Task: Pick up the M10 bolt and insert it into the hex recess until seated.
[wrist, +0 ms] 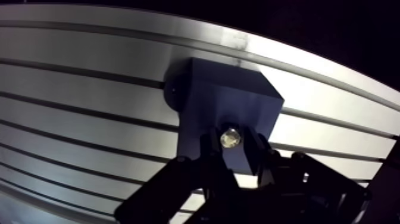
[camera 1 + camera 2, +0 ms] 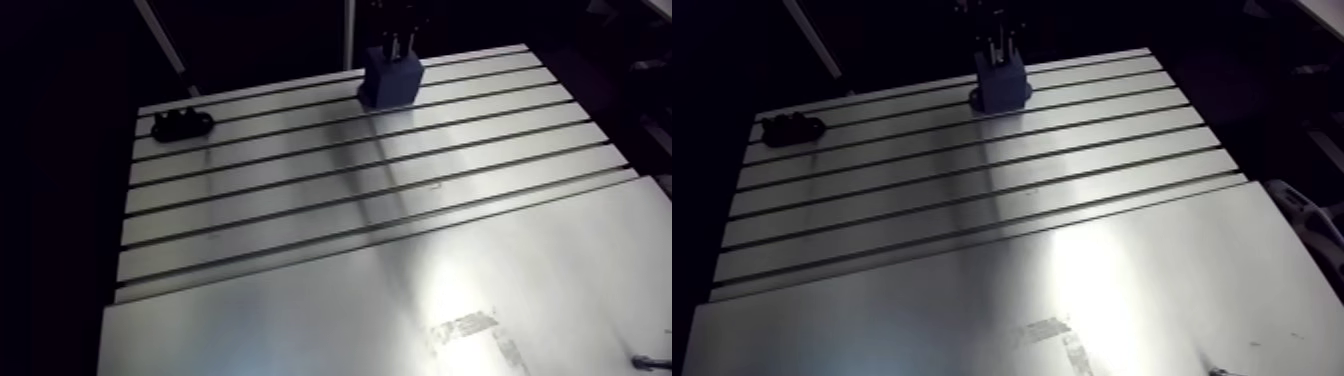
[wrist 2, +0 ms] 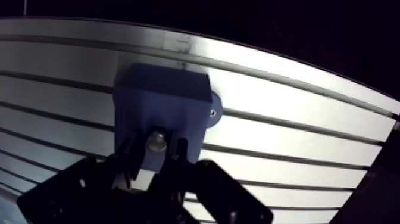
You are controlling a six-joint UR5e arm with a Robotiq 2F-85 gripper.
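M10 bolt (image 1: 230,138) is pinched between the gripper's (image 3: 158,149) narrowed fingers. It sits over the blue block (image 1: 223,98).

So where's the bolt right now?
In the wrist view, the shiny metal bolt is gripped in the black pincer, right over the dark blue block.
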